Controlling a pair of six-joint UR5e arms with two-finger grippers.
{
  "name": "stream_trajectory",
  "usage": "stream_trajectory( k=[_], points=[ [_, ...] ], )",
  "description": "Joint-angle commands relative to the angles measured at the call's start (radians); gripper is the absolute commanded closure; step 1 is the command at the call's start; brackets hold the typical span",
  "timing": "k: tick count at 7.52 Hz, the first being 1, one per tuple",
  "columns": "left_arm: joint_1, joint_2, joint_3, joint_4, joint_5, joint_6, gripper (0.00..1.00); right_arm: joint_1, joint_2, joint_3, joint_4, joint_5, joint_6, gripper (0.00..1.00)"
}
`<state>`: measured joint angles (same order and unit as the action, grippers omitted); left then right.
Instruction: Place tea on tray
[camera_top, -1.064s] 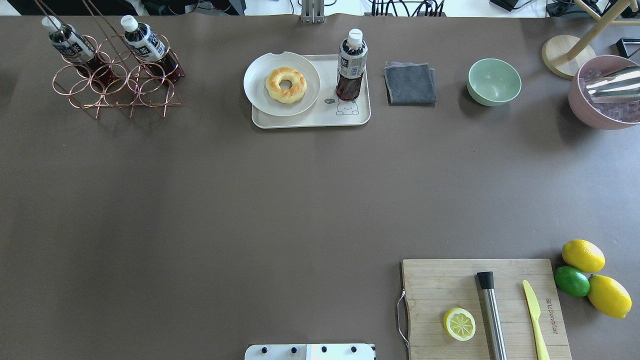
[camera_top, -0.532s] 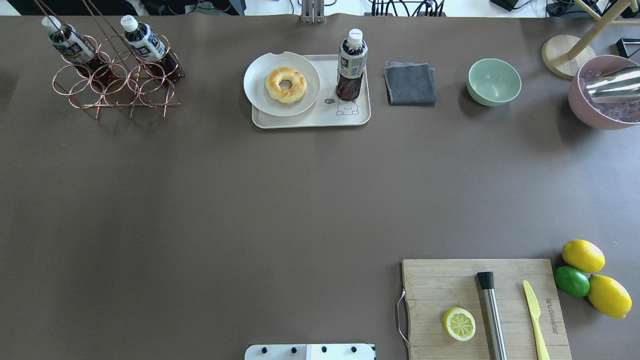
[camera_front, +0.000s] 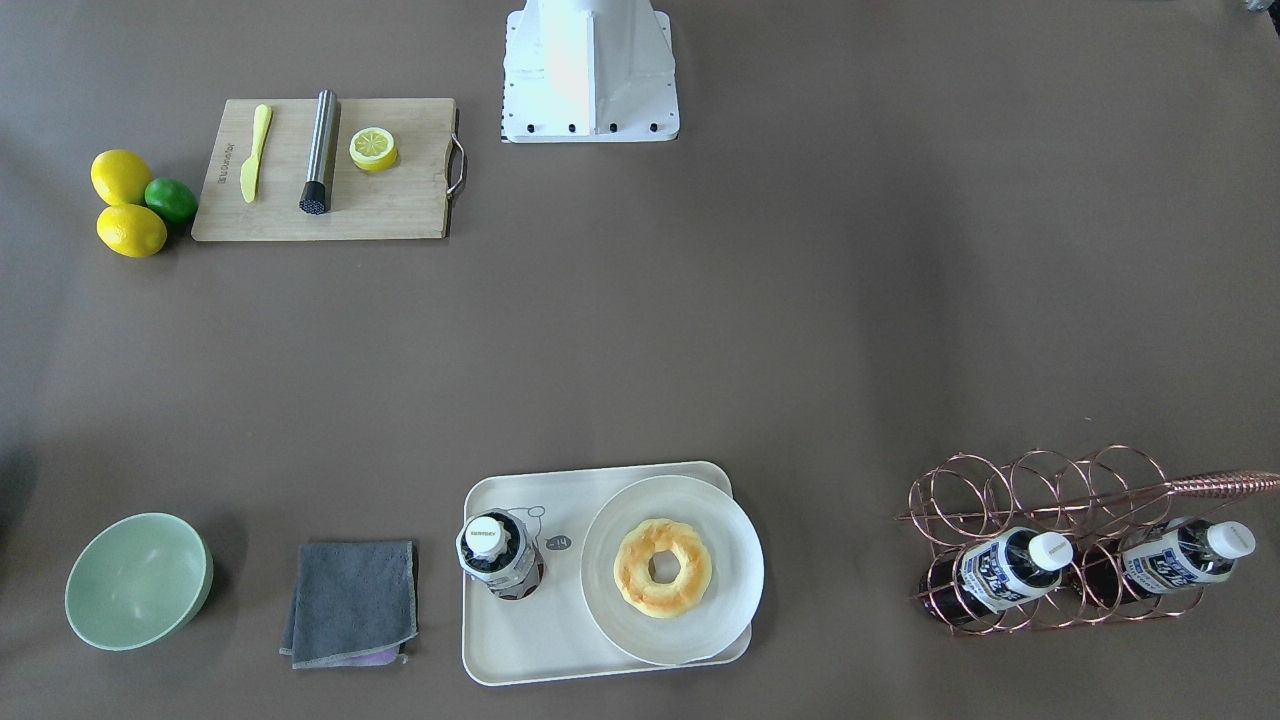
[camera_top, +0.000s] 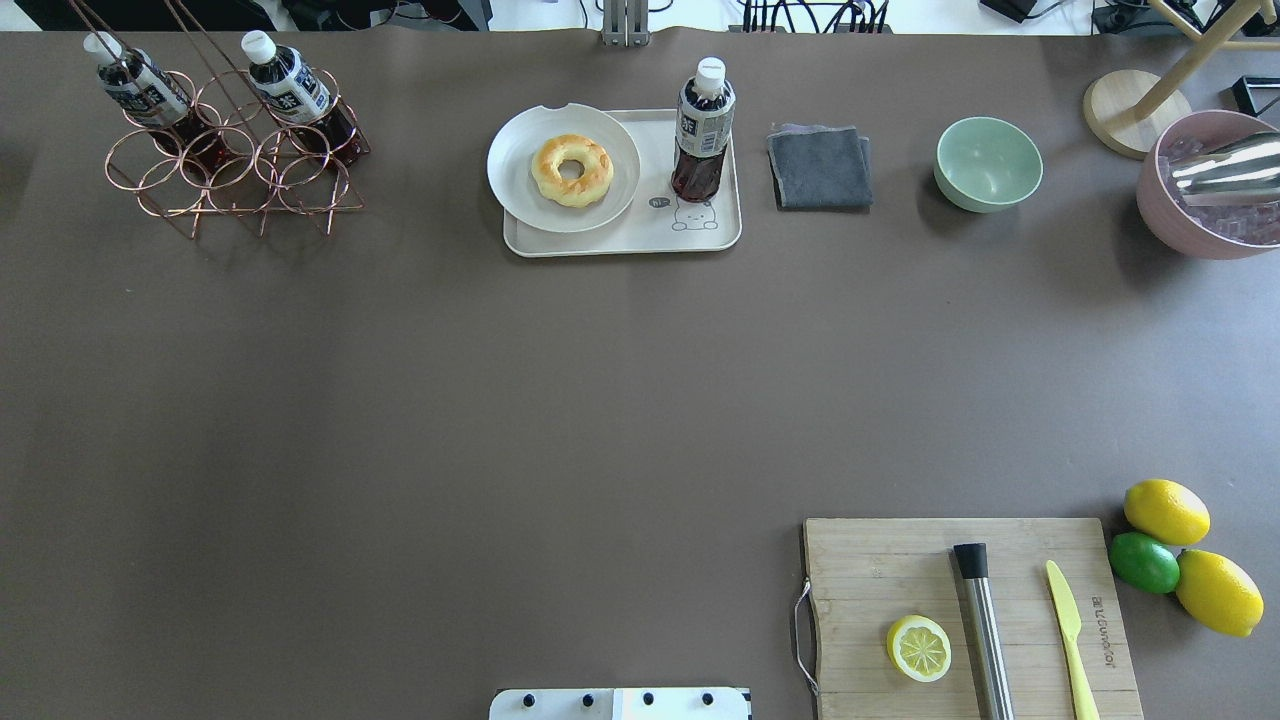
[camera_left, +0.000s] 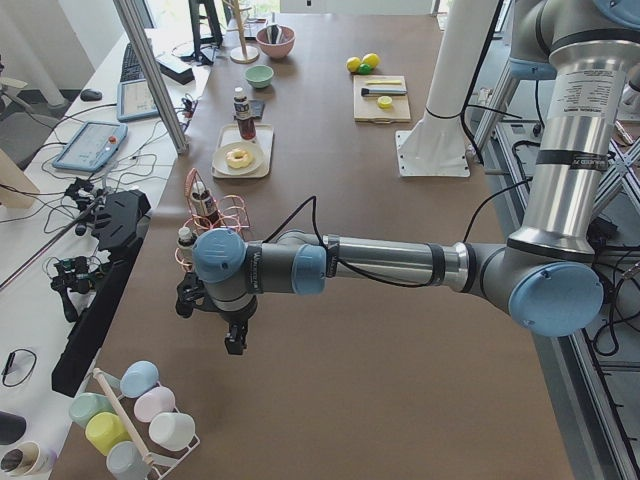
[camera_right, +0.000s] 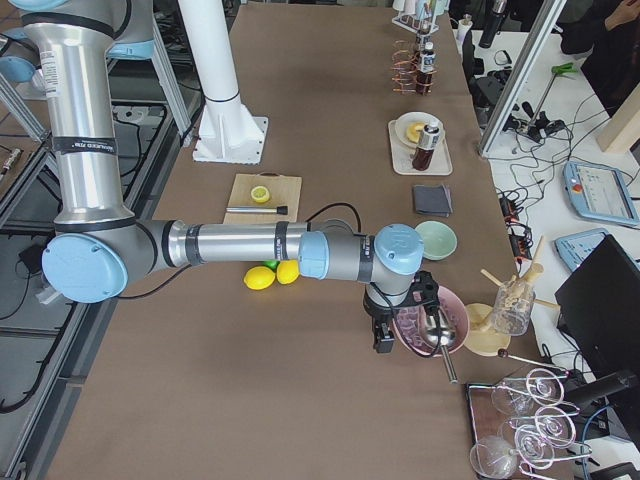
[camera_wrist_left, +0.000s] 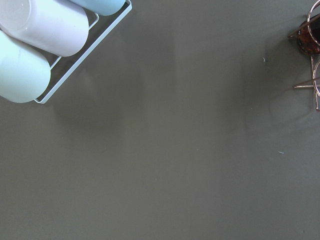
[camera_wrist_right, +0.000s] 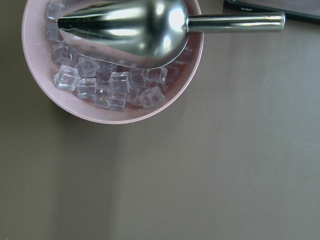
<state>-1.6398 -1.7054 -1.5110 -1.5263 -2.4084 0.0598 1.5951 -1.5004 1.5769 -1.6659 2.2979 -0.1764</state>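
One tea bottle (camera_top: 703, 130) (camera_front: 498, 555) stands upright on the cream tray (camera_top: 620, 243) (camera_front: 520, 645), beside a white plate with a doughnut (camera_top: 571, 169). Two more tea bottles (camera_top: 141, 90) (camera_top: 291, 88) lie in the copper wire rack (camera_top: 235, 180). My left gripper (camera_left: 235, 340) hangs over the table's left end, far from the tray, and shows only in the left side view. My right gripper (camera_right: 380, 338) hangs beside the pink ice bowl (camera_right: 430, 320) and shows only in the right side view. I cannot tell whether either is open or shut.
A grey cloth (camera_top: 820, 167) and a green bowl (camera_top: 988, 163) lie right of the tray. The wooden board (camera_top: 970, 615) holds a lemon half, a metal muddler and a yellow knife; lemons and a lime (camera_top: 1145, 562) lie beside it. Pastel cups (camera_left: 130, 420) stand at the left end.
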Motion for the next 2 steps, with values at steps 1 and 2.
stream_trajectory(
  k=[1,2],
  points=[
    [0.000,-0.002,-0.002,0.000,0.000,0.000,0.02,0.002,-0.001,-0.002,-0.002,0.000,0.000,0.00],
    [0.000,-0.003,-0.002,0.000,0.000,0.000,0.02,0.002,-0.001,-0.002,-0.002,0.000,0.000,0.00]
  ],
)
